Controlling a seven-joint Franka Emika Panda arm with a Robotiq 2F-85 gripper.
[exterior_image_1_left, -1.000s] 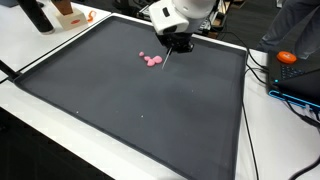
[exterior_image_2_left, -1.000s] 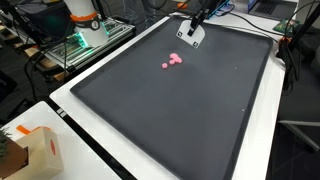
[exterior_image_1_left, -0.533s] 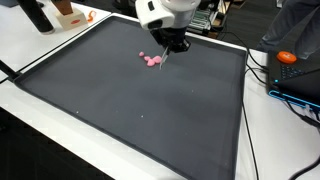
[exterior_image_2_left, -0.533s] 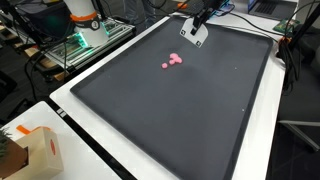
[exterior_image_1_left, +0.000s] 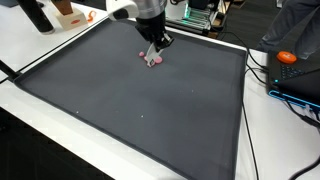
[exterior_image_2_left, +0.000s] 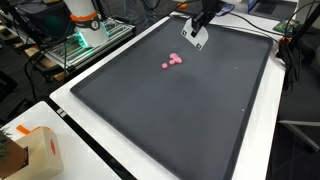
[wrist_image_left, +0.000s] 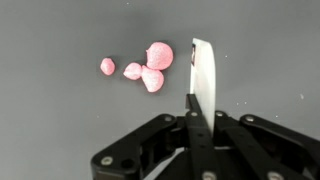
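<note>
The white flat strip (wrist_image_left: 203, 75) stands right of centre in the wrist view, clamped edge-on between the closed fingers of the gripper (wrist_image_left: 195, 112). Just left of it lie the pink pieces (wrist_image_left: 145, 70) (a small cluster of blobs). They rest on the dark mat (exterior_image_1_left: 150, 110), toward the upper middle in both exterior views.

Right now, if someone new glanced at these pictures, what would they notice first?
Four small pink blobs cluster on the big dark mat, toward its far end in both exterior views. Just beside them the pincer hangs, shut on a white flat tool whose edge is close to the largest blob but apart from it in the wrist view.
</note>
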